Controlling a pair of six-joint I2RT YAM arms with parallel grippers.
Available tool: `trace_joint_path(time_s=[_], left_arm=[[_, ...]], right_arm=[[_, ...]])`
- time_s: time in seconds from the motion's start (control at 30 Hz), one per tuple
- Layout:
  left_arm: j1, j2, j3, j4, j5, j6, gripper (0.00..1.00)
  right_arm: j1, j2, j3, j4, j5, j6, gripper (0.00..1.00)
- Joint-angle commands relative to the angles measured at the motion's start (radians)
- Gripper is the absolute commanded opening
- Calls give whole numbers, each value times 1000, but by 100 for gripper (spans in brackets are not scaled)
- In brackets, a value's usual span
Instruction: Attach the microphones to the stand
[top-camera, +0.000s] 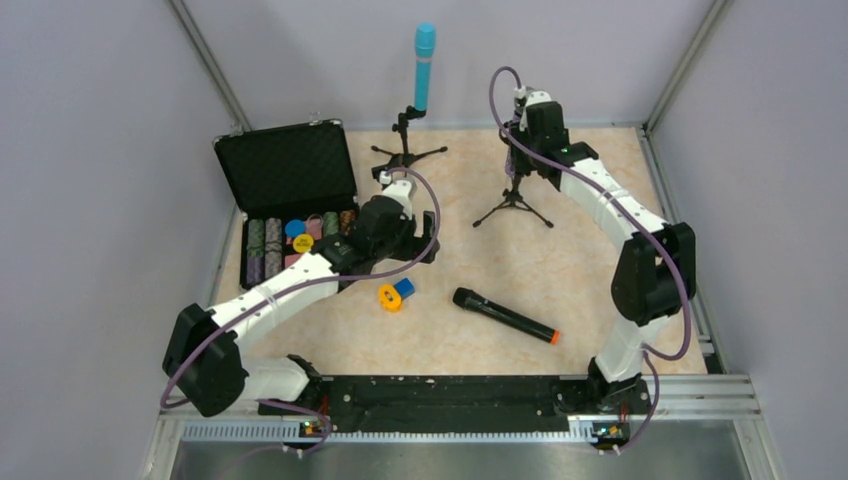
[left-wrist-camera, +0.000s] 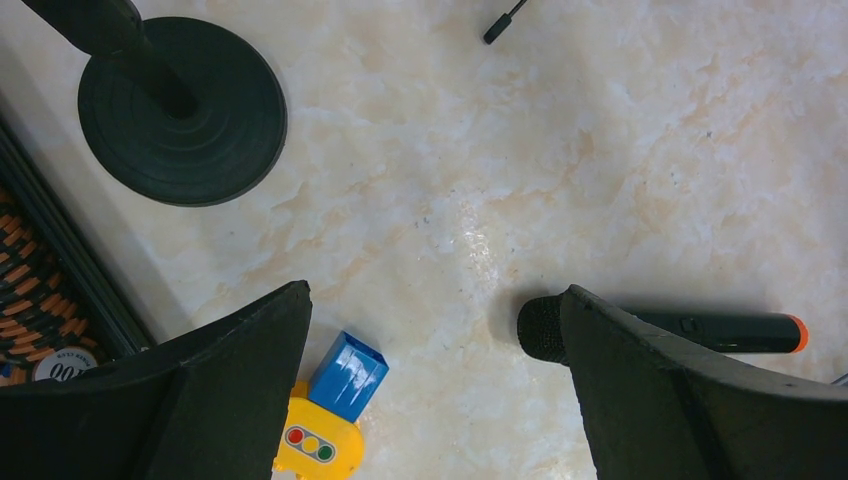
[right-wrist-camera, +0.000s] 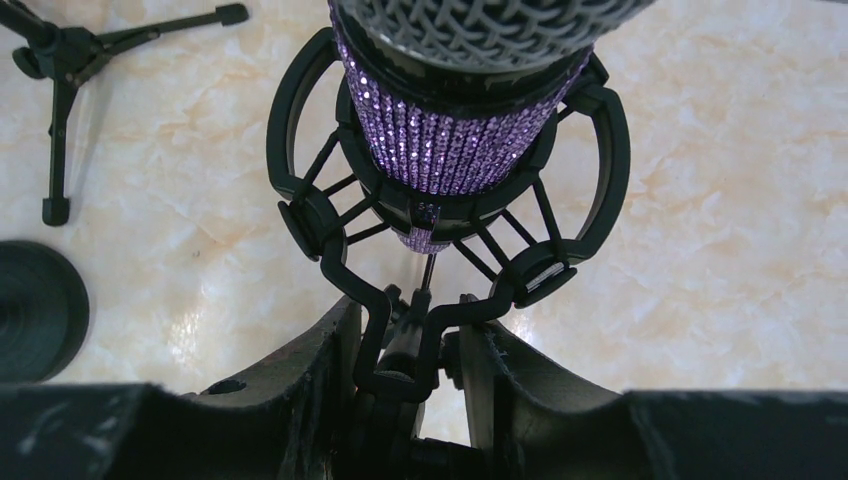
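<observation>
A glittery purple microphone (right-wrist-camera: 450, 140) with a silver grille sits in the black shock mount (right-wrist-camera: 300, 215) of a tripod stand (top-camera: 513, 203). My right gripper (right-wrist-camera: 412, 320) is shut on that stand's mount bracket, just below the microphone. The light-blue microphone (top-camera: 425, 62) stands upright in another tripod stand (top-camera: 405, 152) at the back. The black microphone with an orange end (top-camera: 505, 315) lies flat on the table. My left gripper (left-wrist-camera: 435, 295) hangs open above the table, and its right finger (left-wrist-camera: 650, 380) covers part of the black microphone (left-wrist-camera: 720, 332).
An open black case (top-camera: 288, 170) of poker chips stands at the left. A small orange-and-blue toy (top-camera: 395, 295) lies near my left gripper. A round black stand base (left-wrist-camera: 180, 110) sits beside the case. Grey walls enclose the table.
</observation>
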Motion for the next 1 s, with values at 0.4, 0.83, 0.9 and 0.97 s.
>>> trace_joint_path(time_s=[0.4, 0.83, 0.9, 0.97], left_arm=[[5, -34, -8, 13, -25, 21, 99], [4, -30, -8, 13, -24, 20, 99], [5, -29, -10, 17, -21, 15, 99], [5, -26, -14, 32, -21, 13, 99]], right_arm=[[-52, 60, 192, 259, 46, 0, 0], [-103, 200, 322, 150, 1, 24, 0], [-104, 206, 314, 146, 16, 11, 0], [-107, 204, 296, 146, 27, 6, 0]])
